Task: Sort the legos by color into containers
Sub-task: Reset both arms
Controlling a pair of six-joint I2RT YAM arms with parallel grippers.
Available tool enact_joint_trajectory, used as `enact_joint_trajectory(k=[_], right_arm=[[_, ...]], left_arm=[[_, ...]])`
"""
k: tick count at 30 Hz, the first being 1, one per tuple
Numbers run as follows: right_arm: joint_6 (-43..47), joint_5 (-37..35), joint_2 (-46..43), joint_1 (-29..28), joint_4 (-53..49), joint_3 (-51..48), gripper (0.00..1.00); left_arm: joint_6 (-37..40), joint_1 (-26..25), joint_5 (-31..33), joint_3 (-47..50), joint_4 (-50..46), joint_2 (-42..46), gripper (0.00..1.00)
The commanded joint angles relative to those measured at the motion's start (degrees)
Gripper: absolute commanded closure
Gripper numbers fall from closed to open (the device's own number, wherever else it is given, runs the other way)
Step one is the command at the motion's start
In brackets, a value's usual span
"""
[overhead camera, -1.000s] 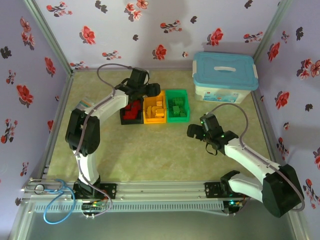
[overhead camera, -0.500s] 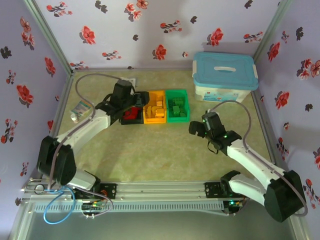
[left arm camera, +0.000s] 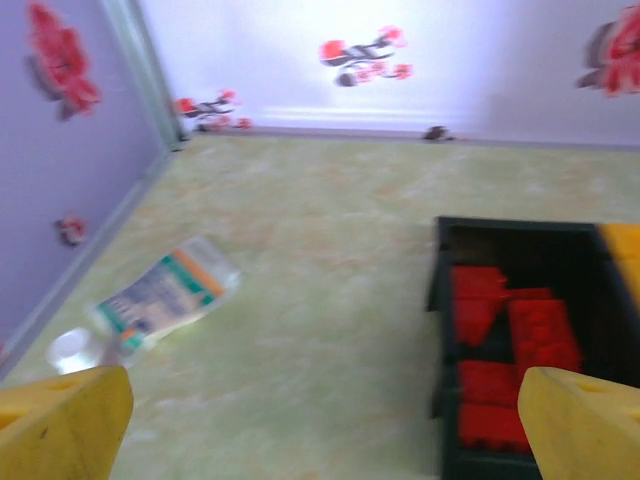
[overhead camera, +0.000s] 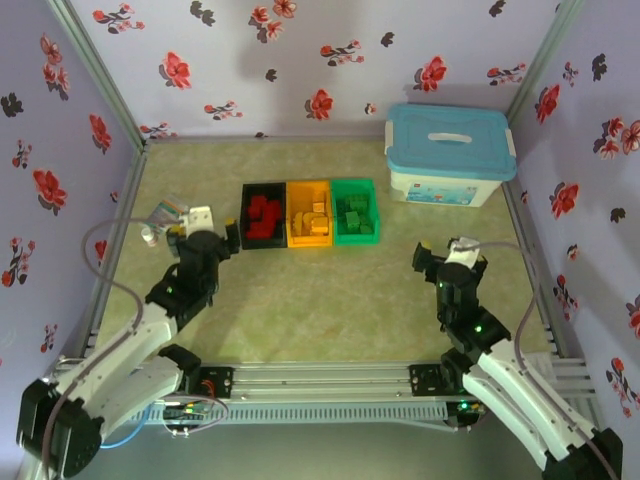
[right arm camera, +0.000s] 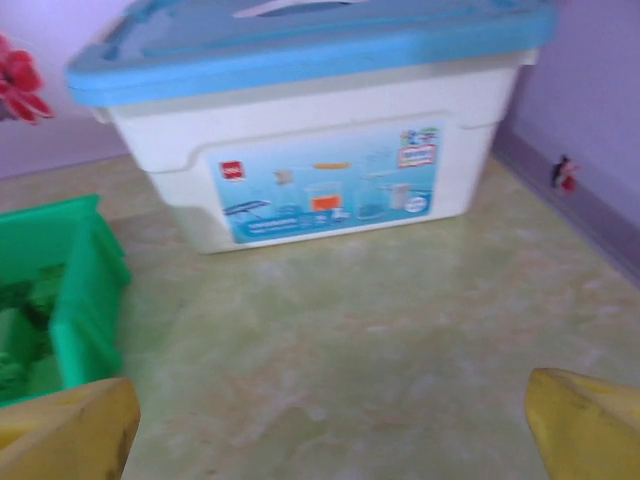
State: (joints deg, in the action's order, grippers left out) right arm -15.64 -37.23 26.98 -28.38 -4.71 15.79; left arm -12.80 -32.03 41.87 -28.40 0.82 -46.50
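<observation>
Now the left arm [overhead camera: 130, 345] and right arm [overhead camera: 510, 375] are held high, left fingers [left arm camera: 60, 420] and right fingers [right arm camera: 585, 425] apparently wide apart, empty.

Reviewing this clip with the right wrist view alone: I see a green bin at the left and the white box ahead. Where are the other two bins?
Observer: From above, the orange-yellow bin sits right against the left side of the green bin, and the black bin comes next in the same row.
Operator: What is in the black one?
Observer: Red bricks, seen clearly from the left wrist.
</observation>
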Motion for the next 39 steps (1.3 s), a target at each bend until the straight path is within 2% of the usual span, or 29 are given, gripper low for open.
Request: enact_joint_trajectory(k=[1, 6, 10, 11, 12, 13, 20, 22, 26, 31, 37, 38, 39], right_arm=[[1.4, -9.8, -2.0, 0.4, 3.4, -1.0, 0.01], [8.3, -11.5, 0.5, 0.9, 8.4, -2.4, 0.01], [7.1, -12.6, 5.5, 1.1, 8.5, -4.5, 0.01], [6.3, -12.6, 6.6, 1.1, 9.5, -5.7, 0.01], [7.1, -13.4, 7.5, 1.2, 11.3, -6.1, 0.01], [5.2, -13.2, 7.9, 1.3, 8.1, -4.9, 0.01], [5.1, -15.0, 15.2, 4.4, 17.3, -5.1, 0.01], [5.5, -15.0, 18.0, 5.8, 22.6, -5.6, 0.01], [6.3, -13.9, 26.7, 9.3, 36.6, -6.8, 0.01], [7.4, -13.9, 40.1, 12.7, 46.3, -2.8, 0.01], [12.0, -12.6, 55.3, 14.2, 63.3, -0.8, 0.01], [13.7, -11.3, 60.6, 15.9, 73.0, -1.6, 0.01], [16.6, -13.0, 64.0, 15.3, 79.7, -1.6, 0.01]], left_arm=[[5.3, -0.4, 12.2, 5.6, 7.2, 5.5, 0.00], [10.6, -0.1, 15.2, 13.8, 14.1, 6.6, 0.00], [11.3, 1.6, 14.3, 18.8, 19.2, 3.7, 0.00], [11.3, 2.5, 13.6, 20.4, 23.3, 2.1, 0.00], [9.6, 2.6, 13.2, 18.9, 19.6, 1.2, 0.00], [8.6, 2.7, 12.1, 17.9, 17.3, 0.5, 0.00], [9.0, 3.4, 11.1, 14.5, 17.9, -7.2, 0.00], [9.0, 4.1, 11.4, 14.4, 19.3, -8.6, 0.00], [10.0, 6.6, 11.3, 16.5, 30.6, -11.4, 0.00], [6.6, 12.3, 9.7, 14.8, 33.1, -15.7, 0.00], [7.5, 17.7, 6.3, 14.2, 41.5, -21.9, 0.00], [7.7, 18.3, 5.3, 13.9, 42.5, -23.0, 0.00], [8.0, 18.9, 4.9, 13.6, 43.9, -24.2, 0.00]])
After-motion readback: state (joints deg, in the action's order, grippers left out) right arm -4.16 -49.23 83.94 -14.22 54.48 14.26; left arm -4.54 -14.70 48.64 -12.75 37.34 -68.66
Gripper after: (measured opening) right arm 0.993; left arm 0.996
